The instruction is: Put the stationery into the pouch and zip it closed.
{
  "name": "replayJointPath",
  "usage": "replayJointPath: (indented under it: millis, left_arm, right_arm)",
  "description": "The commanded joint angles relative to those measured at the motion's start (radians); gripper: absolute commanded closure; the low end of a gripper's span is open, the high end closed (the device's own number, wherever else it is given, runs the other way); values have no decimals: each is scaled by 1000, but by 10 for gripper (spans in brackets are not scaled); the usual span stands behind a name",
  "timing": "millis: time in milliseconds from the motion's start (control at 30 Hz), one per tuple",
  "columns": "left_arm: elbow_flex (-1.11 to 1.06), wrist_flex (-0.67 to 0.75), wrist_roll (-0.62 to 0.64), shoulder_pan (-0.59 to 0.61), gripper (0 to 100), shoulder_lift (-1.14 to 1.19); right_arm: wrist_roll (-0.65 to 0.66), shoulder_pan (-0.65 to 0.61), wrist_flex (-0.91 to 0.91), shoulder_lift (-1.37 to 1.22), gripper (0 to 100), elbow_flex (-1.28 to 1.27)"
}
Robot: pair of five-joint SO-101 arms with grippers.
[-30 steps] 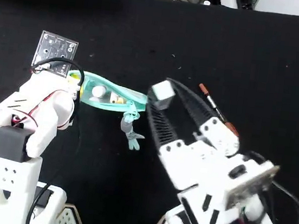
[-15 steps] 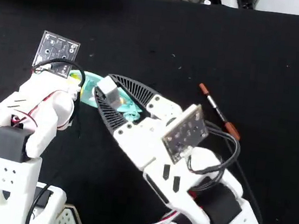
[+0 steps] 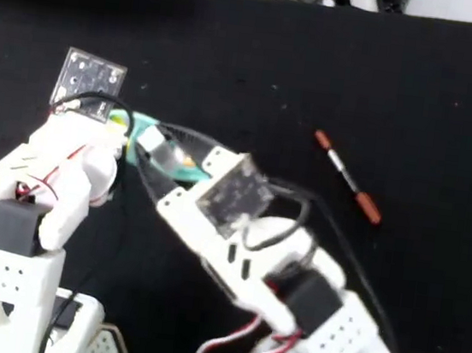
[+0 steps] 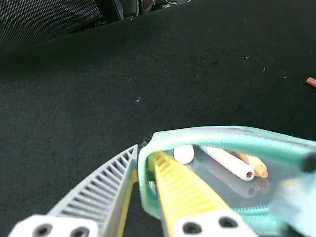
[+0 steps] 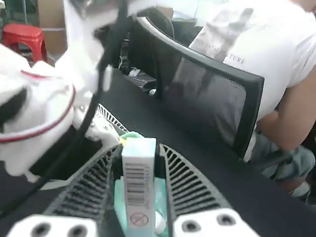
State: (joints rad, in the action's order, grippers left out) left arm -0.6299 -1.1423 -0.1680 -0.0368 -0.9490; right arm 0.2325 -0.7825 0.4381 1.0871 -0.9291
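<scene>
- Across the black table (image 3: 361, 71), your high view has the right arm (image 3: 292, 278) lying diagonally toward the left arm (image 3: 46, 179), covering most of the teal pouch (image 3: 143, 121).
- At the pouch's end, your left gripper (image 4: 144, 158) pinches the rim, with one finger inside the mouth and one outside.
- Your left wrist view looks into the open mouth, which the arm covers from above: pens (image 4: 229, 164) and a white round piece (image 4: 183, 154) lie inside.
- Well apart from the pouch, an orange-capped pen (image 3: 347, 175) lies loose on the table.
- Your right gripper (image 5: 139, 148) clamps a small white box (image 5: 138, 187) between narrow jaws, just over the pouch.
</scene>
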Motion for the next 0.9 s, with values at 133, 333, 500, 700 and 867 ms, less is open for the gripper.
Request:
replayJointPath:
  millis: [133,333,500,700,867]
  left_arm:
    - [-13,5,-8,2,966,15]
    - [-13,6,-8,2,966,15]
    - [-24,11,-9,1,966,15]
    - [-24,11,-9,1,965,15]
    - [-25,11,-9,1,965,15]
  right_arm:
    - [12,107,-140,-65,985,-77]
    - [14,141,-132,-71,985,-107]
    - [18,104,86,-35,939,-13]
    - [12,20,367,-24,763,194]
    - [18,20,399,-24,801,266]
